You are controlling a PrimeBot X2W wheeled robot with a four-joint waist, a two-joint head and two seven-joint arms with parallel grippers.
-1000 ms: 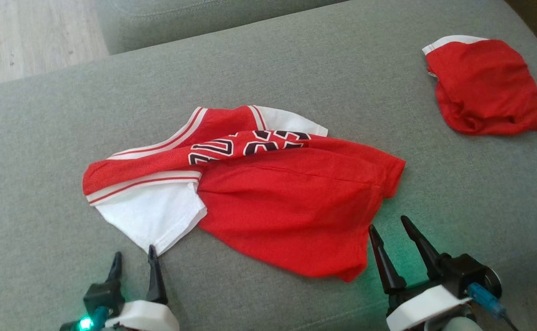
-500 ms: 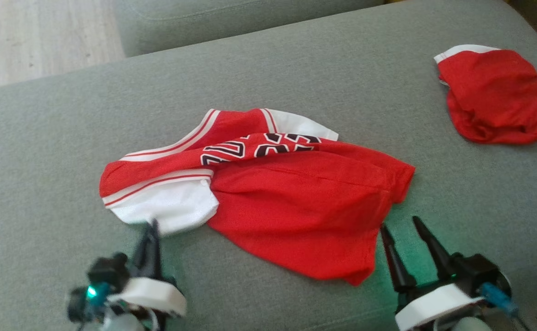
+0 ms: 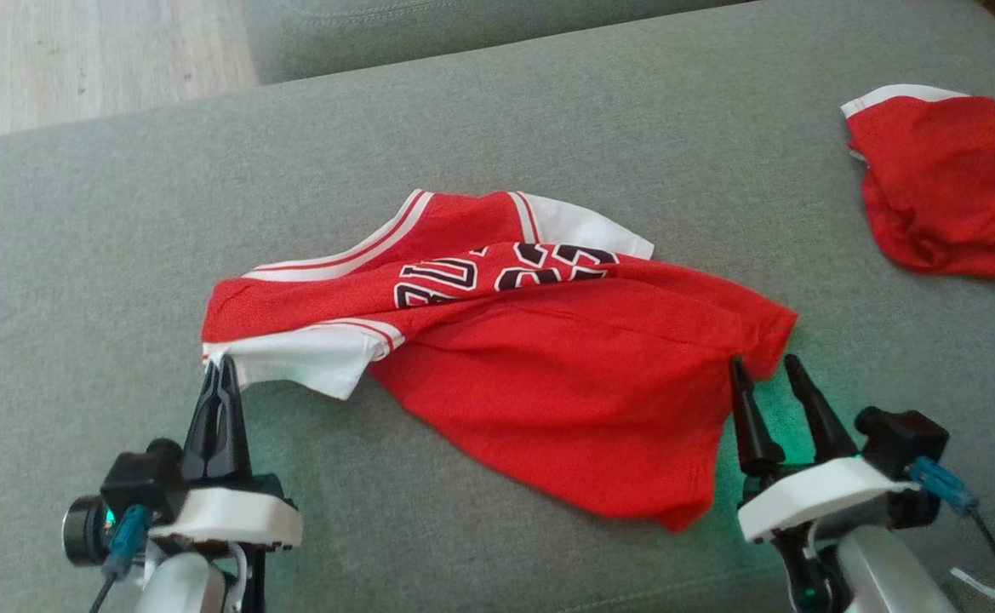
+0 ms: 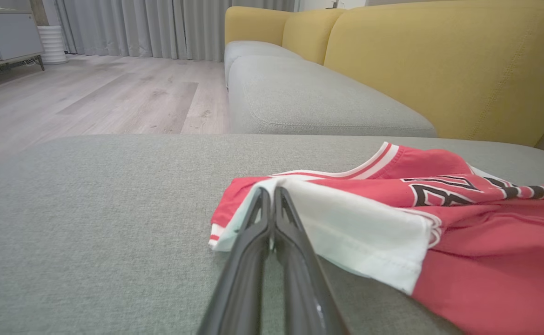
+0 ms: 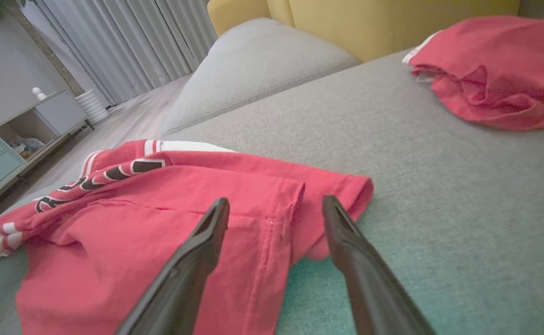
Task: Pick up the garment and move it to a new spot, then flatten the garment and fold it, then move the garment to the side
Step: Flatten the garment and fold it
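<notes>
The garment (image 3: 548,366) is a red jersey with white sleeves and dark numbers, lying crumpled in the middle of the grey sofa seat. My left gripper (image 3: 225,364) is shut on the edge of its white sleeve at the garment's left end. In the left wrist view the closed fingertips (image 4: 272,191) pinch that white sleeve (image 4: 355,232). My right gripper (image 3: 761,362) stands open at the garment's right corner. In the right wrist view its two fingers (image 5: 275,201) straddle the red hem (image 5: 127,232) with nothing gripped.
A second red cloth (image 3: 948,183) with a white band lies bunched at the far right of the seat (image 5: 500,70). The grey seat (image 3: 80,298) ends at wooden floor (image 3: 80,60) at the upper left. A yellow backrest (image 4: 439,60) rises behind.
The left gripper has shut and moved forward onto the white sleeve, whose edge is now drawn up and folded. The right gripper has advanced to the garment's right corner. The head camera has shifted.
</notes>
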